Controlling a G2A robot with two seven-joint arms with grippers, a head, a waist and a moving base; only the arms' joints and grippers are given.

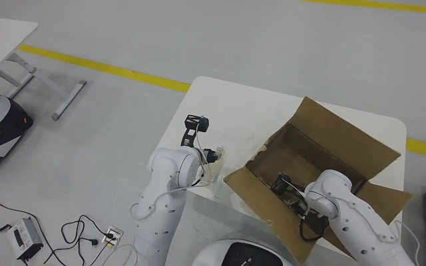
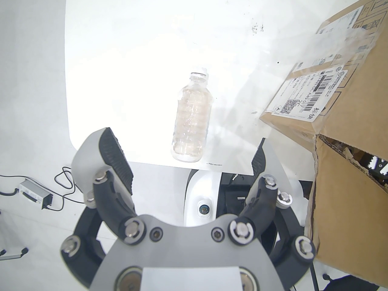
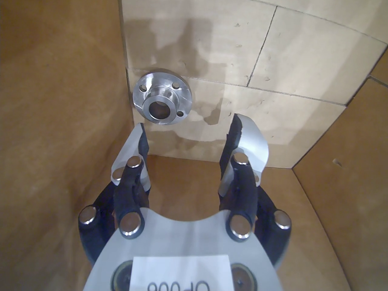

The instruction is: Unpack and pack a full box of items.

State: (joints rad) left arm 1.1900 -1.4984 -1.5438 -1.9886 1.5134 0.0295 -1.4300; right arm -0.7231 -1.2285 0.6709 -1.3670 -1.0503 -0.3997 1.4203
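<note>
The flange (image 3: 182, 99) is shiny smooth metal, the box (image 3: 60, 92) matt cardboard, the bottle (image 2: 191, 119) clear ribbed plastic.

A pale grey floor (image 1: 219, 40) carries 2 yellow lines (image 1: 100, 66); 1 runs beneath the white bench (image 1: 246, 106). Another white table (image 1: 10, 30) on metal legs (image 1: 46, 83) stands nearby. Black cables (image 1: 73, 233) and 1 power adapter (image 1: 23, 234) lie on the floor.

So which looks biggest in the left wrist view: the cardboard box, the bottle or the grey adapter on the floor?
Largest: cardboard box.
Then the bottle.
Smallest: grey adapter, though it lies farther off, on the floor.
</note>
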